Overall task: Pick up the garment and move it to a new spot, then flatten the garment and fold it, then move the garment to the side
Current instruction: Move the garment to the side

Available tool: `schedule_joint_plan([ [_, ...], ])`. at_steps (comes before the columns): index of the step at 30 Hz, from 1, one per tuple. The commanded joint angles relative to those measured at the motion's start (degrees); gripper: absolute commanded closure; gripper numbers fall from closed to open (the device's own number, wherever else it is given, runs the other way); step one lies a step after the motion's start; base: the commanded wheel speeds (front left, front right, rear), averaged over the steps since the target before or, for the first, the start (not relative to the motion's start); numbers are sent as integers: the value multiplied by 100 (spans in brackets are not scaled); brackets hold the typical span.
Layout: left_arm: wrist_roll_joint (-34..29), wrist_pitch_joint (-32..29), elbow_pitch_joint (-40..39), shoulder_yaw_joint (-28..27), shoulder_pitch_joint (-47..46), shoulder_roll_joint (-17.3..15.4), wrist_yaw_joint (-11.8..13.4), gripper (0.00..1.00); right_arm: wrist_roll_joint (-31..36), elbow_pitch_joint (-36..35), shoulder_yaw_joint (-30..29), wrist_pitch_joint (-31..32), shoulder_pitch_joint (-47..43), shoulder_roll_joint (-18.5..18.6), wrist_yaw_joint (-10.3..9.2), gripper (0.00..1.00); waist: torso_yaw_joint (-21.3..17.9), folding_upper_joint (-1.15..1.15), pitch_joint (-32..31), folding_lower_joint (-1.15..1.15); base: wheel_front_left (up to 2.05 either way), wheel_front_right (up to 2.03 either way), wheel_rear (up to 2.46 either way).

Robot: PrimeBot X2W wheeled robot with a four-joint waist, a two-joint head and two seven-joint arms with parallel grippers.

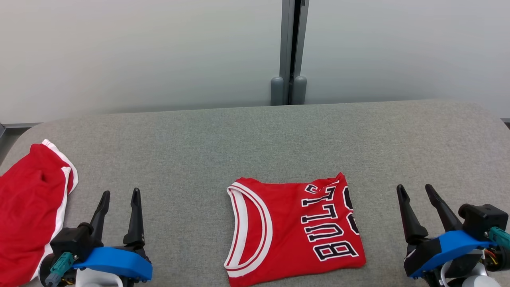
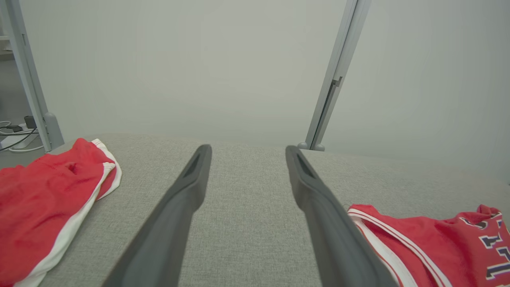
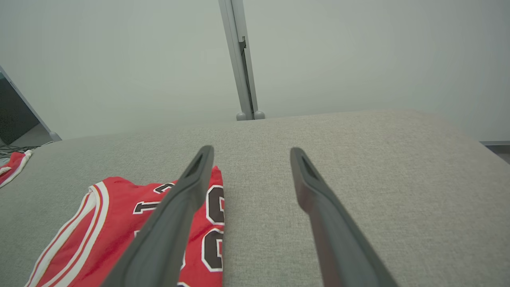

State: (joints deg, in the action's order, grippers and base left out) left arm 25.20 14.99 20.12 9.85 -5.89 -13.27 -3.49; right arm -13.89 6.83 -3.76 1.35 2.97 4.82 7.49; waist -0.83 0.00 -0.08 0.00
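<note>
Red jersey [image 1: 295, 229] is found folded into a compact block on the grey tabletop [image 1: 255, 135], at the near edge; its white-banded neckline is turned left, its lettering right.

Left gripper [image 1: 120, 192] is held well to the left of the jersey, and right gripper [image 1: 415, 187] near its right edge but apart from it; both pairs of fingers [image 2: 187, 187] are spread wide, and nothing is pinched or touched. The flanking pose is judged a ready stance, so that both ends of the jersey can be reached at once.

A second red garment [image 1: 32, 207] with white trim is noted far to the jersey's left, at the tabletop's edge; possibly the place for finished pieces.

Folding is judged done; only the shift aside is thought outstanding. The jersey's far right corner is seen slightly peaked; the fold could open if a single layer is lifted.
</note>
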Motion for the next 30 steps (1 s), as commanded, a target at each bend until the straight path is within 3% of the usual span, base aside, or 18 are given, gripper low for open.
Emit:
schedule_joint_plan([
  [1, -24, 25, 8, -32, 26, -2, -11, 0, 1, 14, 12, -32, -95, 26, 0, 0, -3, 0, 1, 0, 0, 0, 0],
  [12, -56, 25, 66, -46, -87, 36, -69, 0, 51, 249, 249, 163, 188, 33, 0, 0, 29, 0, 20, 0, 0, 0, 0],
  [22, -107, 25, 22, -14, -277, 70, -122, 0, 19, 1688, 515, 1758, 1211, -135, 0, 0, 164, 0, 314, 0, 0, 0, 0],
  [30, -174, 25, 8, 49, -501, 124, -166, 0, 274, 2851, 418, 2195, 1882, -177, 0, 0, 432, 0, 603, 0, 0, 0, 0],
])
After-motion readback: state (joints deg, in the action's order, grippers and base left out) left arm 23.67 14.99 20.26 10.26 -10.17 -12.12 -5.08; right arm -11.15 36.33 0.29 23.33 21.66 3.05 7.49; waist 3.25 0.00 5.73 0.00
